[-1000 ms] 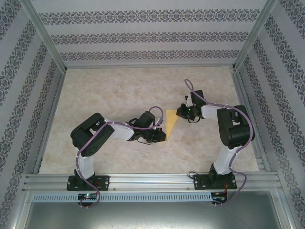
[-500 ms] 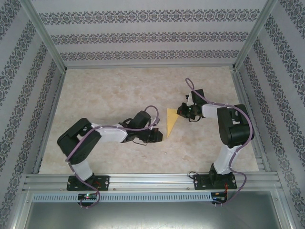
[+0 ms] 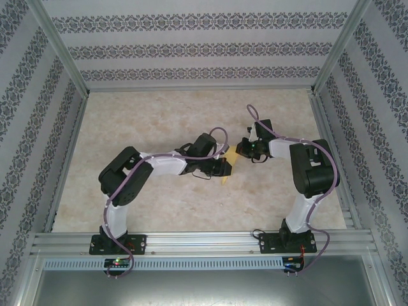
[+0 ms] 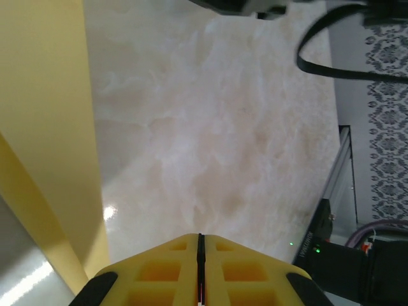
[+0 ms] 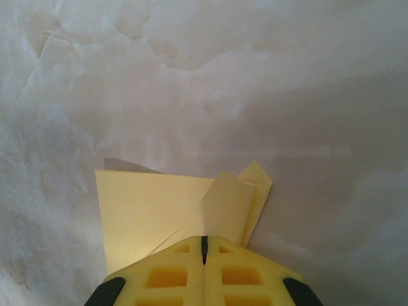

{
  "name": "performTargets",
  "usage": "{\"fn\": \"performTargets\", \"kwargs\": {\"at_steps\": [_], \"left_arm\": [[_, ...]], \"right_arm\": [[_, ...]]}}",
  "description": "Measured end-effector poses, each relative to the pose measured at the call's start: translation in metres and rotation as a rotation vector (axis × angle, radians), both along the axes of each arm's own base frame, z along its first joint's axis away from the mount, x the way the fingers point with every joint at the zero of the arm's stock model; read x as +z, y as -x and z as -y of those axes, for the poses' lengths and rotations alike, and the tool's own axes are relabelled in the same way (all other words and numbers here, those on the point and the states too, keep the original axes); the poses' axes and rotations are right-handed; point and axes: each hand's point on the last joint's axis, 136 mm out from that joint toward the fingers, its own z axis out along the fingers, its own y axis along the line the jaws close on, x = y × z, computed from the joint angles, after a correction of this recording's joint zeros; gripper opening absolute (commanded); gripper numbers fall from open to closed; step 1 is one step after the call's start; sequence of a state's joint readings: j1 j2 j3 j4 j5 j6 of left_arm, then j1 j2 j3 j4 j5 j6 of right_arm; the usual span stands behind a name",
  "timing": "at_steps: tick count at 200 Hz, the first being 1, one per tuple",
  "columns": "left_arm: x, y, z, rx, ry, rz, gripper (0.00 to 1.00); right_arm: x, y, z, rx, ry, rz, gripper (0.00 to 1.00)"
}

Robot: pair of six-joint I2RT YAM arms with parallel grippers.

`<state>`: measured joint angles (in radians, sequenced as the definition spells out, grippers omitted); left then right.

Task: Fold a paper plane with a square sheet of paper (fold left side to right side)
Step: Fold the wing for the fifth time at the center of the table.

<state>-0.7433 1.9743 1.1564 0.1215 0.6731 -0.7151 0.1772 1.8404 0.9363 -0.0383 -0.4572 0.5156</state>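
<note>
Find the yellow paper (image 3: pixel 224 179) in the middle of the table (image 3: pixel 159 115), partly folded, lying under and between the two arms. Note the left gripper (image 3: pixel 226 167): fingers slightly apart, holding nothing, tip over the paper. Note the right gripper (image 3: pixel 239 151): squeezed shut, tip seemingly resting on the paper's far end to pin it.

To do this step well, hold that pin steady and rub the left tip slowly along the fold, pressing flat, never dragging the sheet.

Look from above for both arms meeting. Look through the right wrist for small flaps (image 5: pixel 236 197), too tiny to spot from above. Look through the left wrist for one long straight paper edge, close by.
</note>
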Motion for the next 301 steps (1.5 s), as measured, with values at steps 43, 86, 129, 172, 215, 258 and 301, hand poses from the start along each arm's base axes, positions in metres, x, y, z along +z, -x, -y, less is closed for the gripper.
{"fn": "performTargets", "kwargs": {"at_steps": [43,86,129,172,215,258,301], "left_arm": [[-0.023,-0.019,-0.015,0.049,-0.060,-0.015,0.12],[-0.042,-0.019,-0.021,0.059,-0.095,-0.039,0.11],[-0.044,-0.019,-0.022,0.060,-0.103,-0.031,0.11],[-0.045,-0.017,-0.022,0.060,-0.126,0.008,0.11],[-0.046,-0.017,-0.025,0.063,-0.148,0.033,0.10],[-0.046,-0.015,-0.028,0.059,-0.164,0.035,0.10],[-0.047,-0.015,-0.028,0.059,-0.168,0.036,0.09]], "right_arm": [[0.000,0.001,-0.002,0.005,-0.001,0.000,0.00],[0.000,0.002,-0.006,0.015,-0.001,0.001,0.00],[0.009,0.012,-0.003,0.013,0.003,0.005,0.00],[0.042,0.020,-0.001,0.008,-0.009,0.094,0.00],[0.031,0.023,-0.013,0.038,-0.023,0.081,0.00],[0.004,0.019,-0.019,0.051,-0.009,0.015,0.00],[0.001,0.009,-0.021,0.056,-0.014,0.012,0.00]]}}
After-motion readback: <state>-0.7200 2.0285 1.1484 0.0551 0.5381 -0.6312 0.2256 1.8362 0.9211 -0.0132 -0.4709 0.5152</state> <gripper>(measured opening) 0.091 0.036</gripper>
